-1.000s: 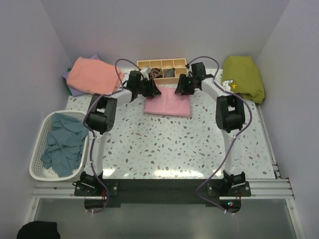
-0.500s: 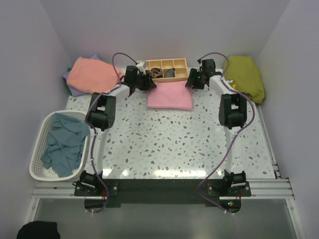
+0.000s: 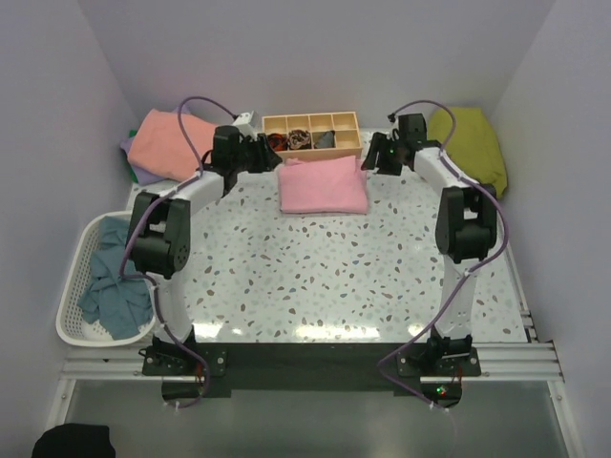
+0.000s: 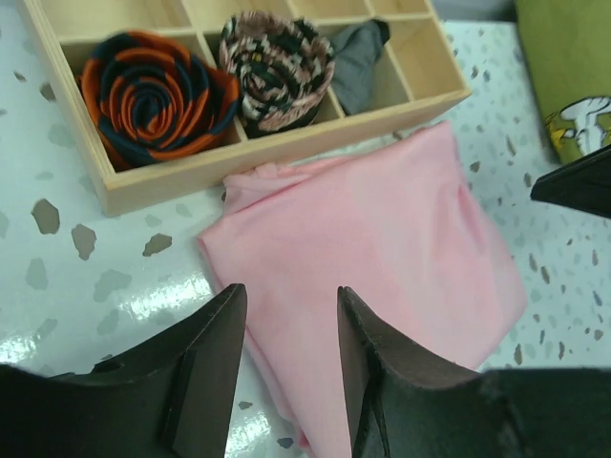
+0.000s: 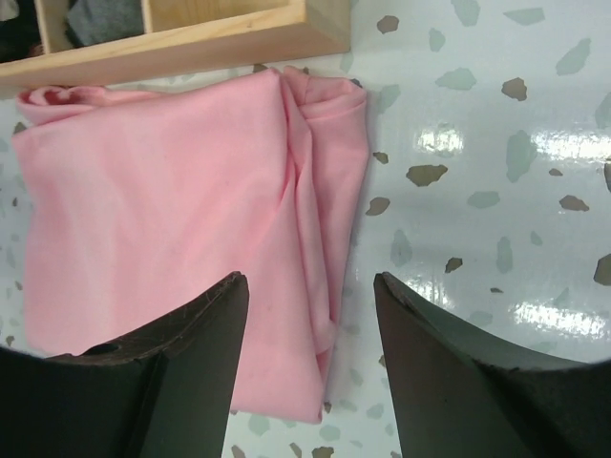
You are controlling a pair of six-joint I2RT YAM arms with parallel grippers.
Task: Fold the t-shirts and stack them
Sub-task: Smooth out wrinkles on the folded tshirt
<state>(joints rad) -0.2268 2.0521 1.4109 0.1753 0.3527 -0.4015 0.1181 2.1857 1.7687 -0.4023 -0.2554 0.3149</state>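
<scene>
A speckled white tabletop [image 3: 334,277] seen from above, with two robot arms reaching to its far side. A folded pink t-shirt [image 3: 323,186] lies flat at the far centre, its far edge touching a compartmented wooden tray [image 3: 310,134].

The left gripper [image 4: 289,305] hovers over the shirt's left part with its jaws apart and nothing between them. The right gripper [image 5: 310,286] hovers over the shirt's right, bunched edge, also with jaws apart and holding nothing.

The left wrist view shows the tray holding an orange-and-navy striped roll [image 4: 158,95], a pink-and-black patterned roll [image 4: 277,67] and a grey cloth [image 4: 358,67].

In the far left corner a salmon t-shirt [image 3: 170,143] rests on top of a lavender t-shirt [image 3: 136,175]. At the near left, a white basket [image 3: 74,277] holds crumpled teal-blue t-shirts [image 3: 113,286]. In the far right corner lies an olive-green garment [image 3: 468,148] with a small cartoon print.
</scene>
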